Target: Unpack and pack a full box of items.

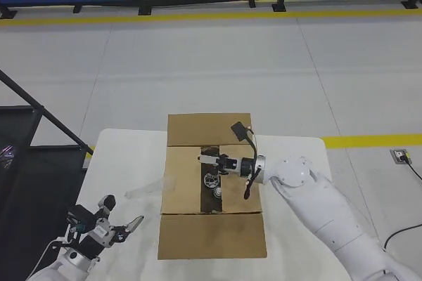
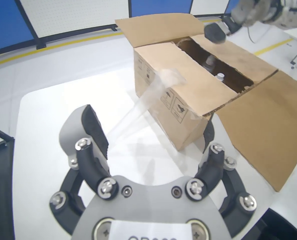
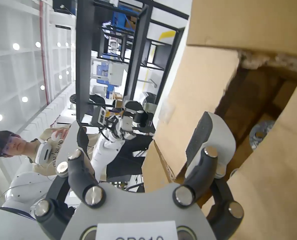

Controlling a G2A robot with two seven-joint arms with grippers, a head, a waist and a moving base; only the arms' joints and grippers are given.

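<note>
1. Cardboard box point(image 1: 185, 184) is sitting on the table point(image 1: 126, 151), outer flaps spreading open, inner flaps leaving a narrow gap.
2. Right gripper point(image 1: 205, 163) is hovering over that gap, jaws wide, seemingly straddling one inner flap's edge.
3. Left gripper point(image 2: 152, 131) is hanging wide open near the box's corner, holding nothing.
4. A round metal part and a white-topped item are sitting inside the gap; unpacking is seemingly just starting.
5. Next, I judge, that flap is needing folding outward before anything is getting lifted.
</note>
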